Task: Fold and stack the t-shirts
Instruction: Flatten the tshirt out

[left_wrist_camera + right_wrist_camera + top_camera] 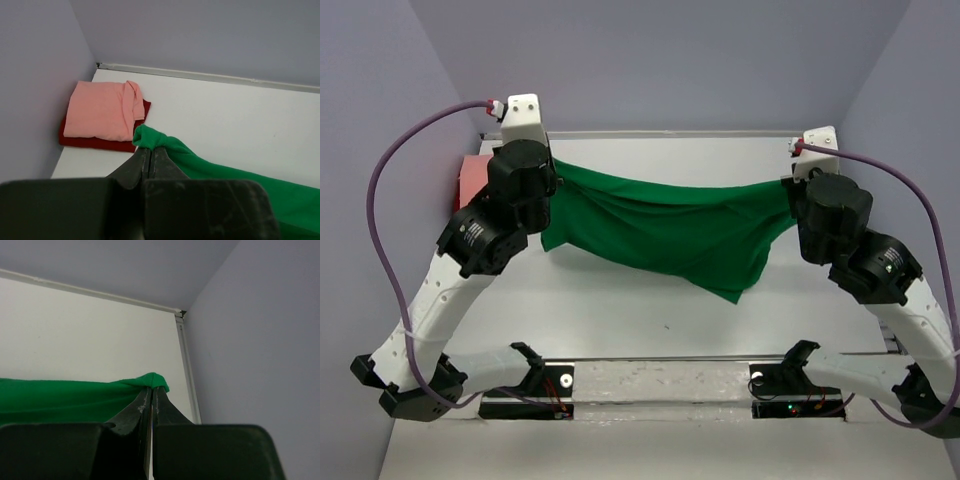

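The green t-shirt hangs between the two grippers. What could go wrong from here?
1. The left gripper and right gripper each pinch only a small tip of the green t-shirt; it may slip out.
2. The cloth sags unevenly, lower toward the right, so it may land creased.
3. The salmon pink t-shirt on the dark red t-shirt lies near the left gripper; the hanging cloth could disturb the stack.

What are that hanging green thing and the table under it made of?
The green t-shirt looks like soft matte cloth, likely knit cotton: it sags and creases. The table seems a hard, smooth white board, perhaps laminate: flat, faintly glossy.
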`<state>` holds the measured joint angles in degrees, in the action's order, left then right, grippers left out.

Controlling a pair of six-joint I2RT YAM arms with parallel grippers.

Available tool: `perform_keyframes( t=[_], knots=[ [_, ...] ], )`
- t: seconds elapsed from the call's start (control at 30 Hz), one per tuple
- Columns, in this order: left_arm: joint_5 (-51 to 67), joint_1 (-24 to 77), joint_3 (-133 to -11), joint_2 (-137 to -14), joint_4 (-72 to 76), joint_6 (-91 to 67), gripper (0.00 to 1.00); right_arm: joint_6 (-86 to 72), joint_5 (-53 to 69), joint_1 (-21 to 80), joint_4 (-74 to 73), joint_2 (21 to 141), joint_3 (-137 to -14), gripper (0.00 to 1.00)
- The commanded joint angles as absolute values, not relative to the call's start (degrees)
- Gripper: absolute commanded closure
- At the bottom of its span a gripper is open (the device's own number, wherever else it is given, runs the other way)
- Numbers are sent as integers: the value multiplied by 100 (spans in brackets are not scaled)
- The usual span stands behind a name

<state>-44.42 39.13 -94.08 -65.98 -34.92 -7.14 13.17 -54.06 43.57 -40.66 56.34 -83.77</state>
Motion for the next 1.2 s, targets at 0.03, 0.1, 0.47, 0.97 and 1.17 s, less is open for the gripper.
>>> perform_keyframes(
  t=[0.03, 0.1, 0.47, 0.97, 1.17],
  knots=[
    [-5624, 4866, -9395, -6241, -3436, -975, 100, 1941, -6098, 4333, -3130, 5309, -8288, 100],
    [-6054, 5184, -9518, -6345, -3752, -1255, 100, 1969, -6152, 4333, -3103, 5291, -8367, 100],
    [-5891, 5730, -9457, -6574, -3534, -1485, 100, 941, -5424, 4255, -3630, 5255, -8016, 100],
    [-2858, 2392, -9000, -7786, -2111, -826, 100, -247, -2804, 2312, -3789, 7847, -8806, 100],
    [-2444, 2013, -9193, -8541, -1821, -765, 100, -70, -2348, 2014, -3639, 9050, -9693, 100]
  ],
)
